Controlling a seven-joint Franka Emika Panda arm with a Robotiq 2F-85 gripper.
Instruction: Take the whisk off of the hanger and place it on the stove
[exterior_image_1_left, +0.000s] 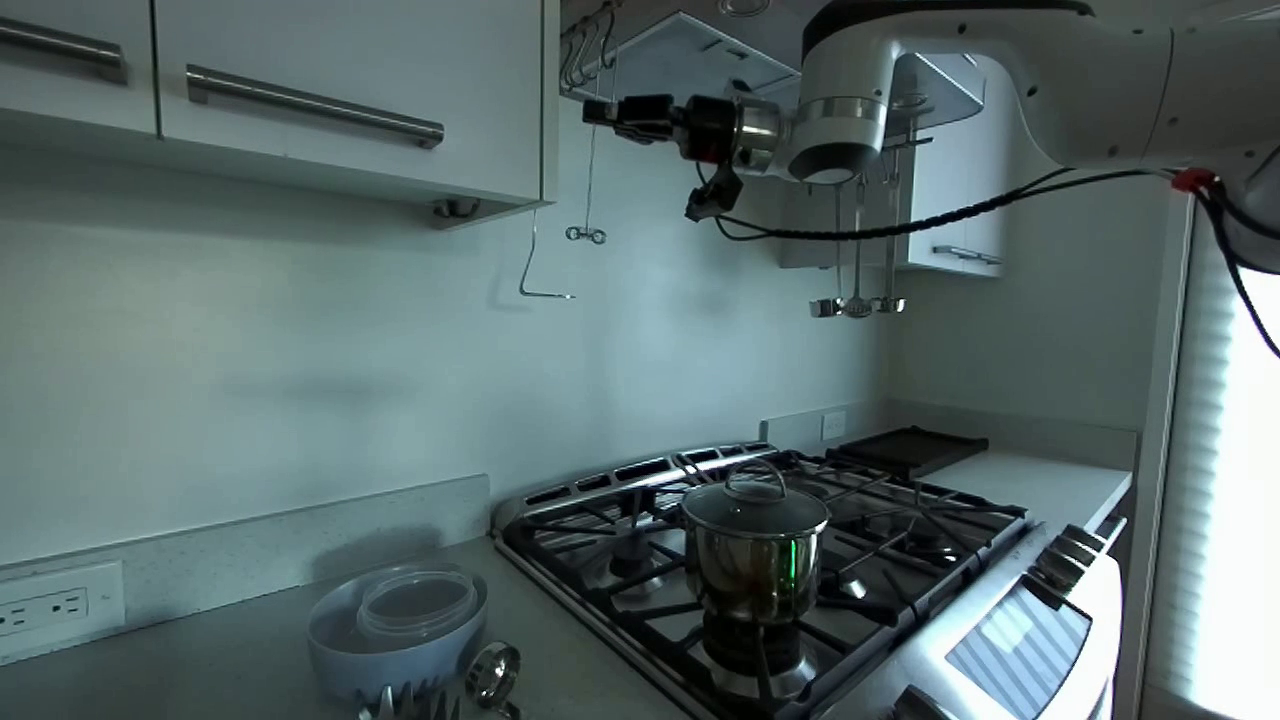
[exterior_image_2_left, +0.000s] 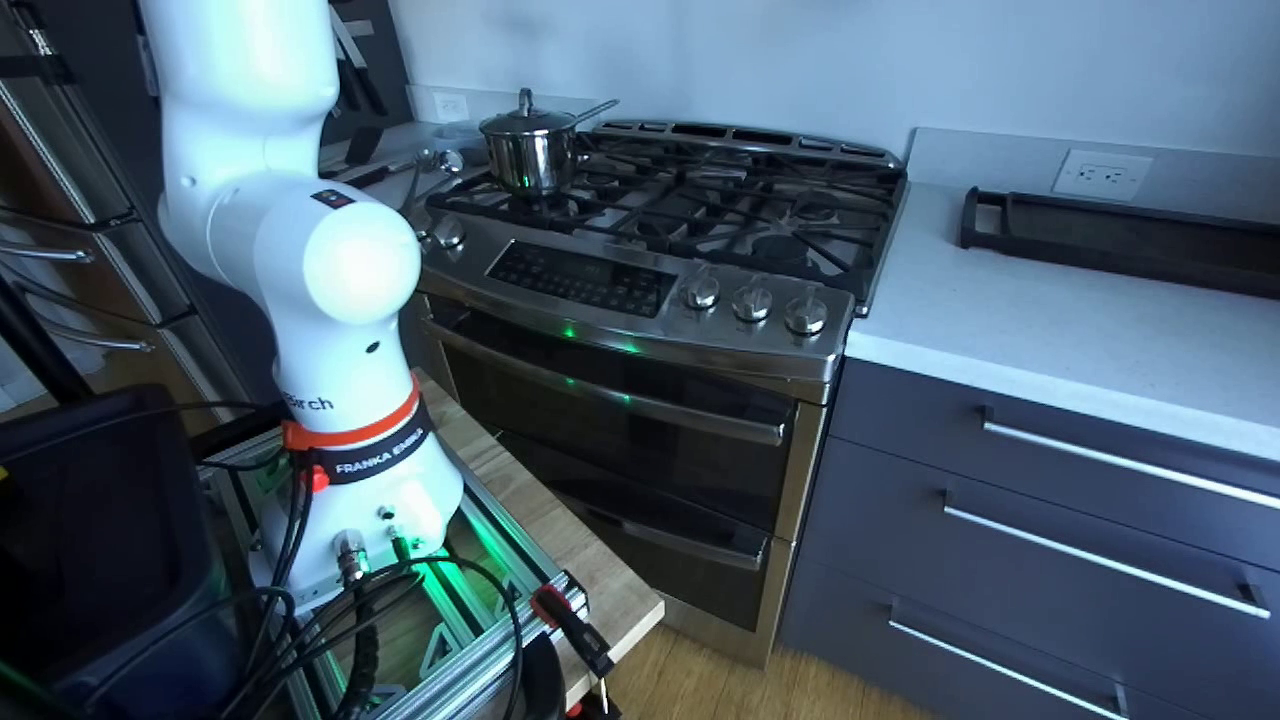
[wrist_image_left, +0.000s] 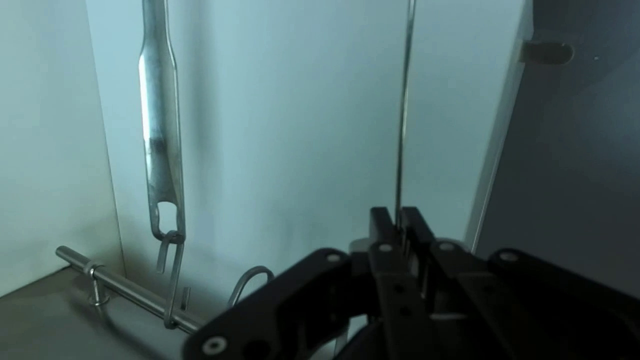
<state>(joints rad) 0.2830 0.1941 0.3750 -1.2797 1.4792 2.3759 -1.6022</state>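
The whisk (exterior_image_1_left: 586, 235) is a very thin metal rod with a small coiled end, hanging vertically below my gripper in an exterior view. My gripper (exterior_image_1_left: 590, 112) is high above the counter, near the hooks, its fingers nearly closed. In the wrist view, which stands upside down, the fingertips (wrist_image_left: 396, 215) close around the whisk's thin rod (wrist_image_left: 404, 100). The fingers hide its top end, so I cannot tell if it is on its hook. The stove (exterior_image_2_left: 600, 330), steel with black grates, shows in both exterior views (exterior_image_1_left: 930, 655), below and right of the gripper in an exterior view.
A lidded pot (exterior_image_1_left: 750, 570) stands on a burner. Several hooks (exterior_image_1_left: 590, 50) hang beside the range hood (exterior_image_1_left: 690, 60). A bent wire-like utensil (exterior_image_1_left: 525, 270) hangs left of the whisk. Other utensils (exterior_image_1_left: 857, 250) hang behind the arm. A wall cabinet (exterior_image_1_left: 350, 60) is left of the gripper.
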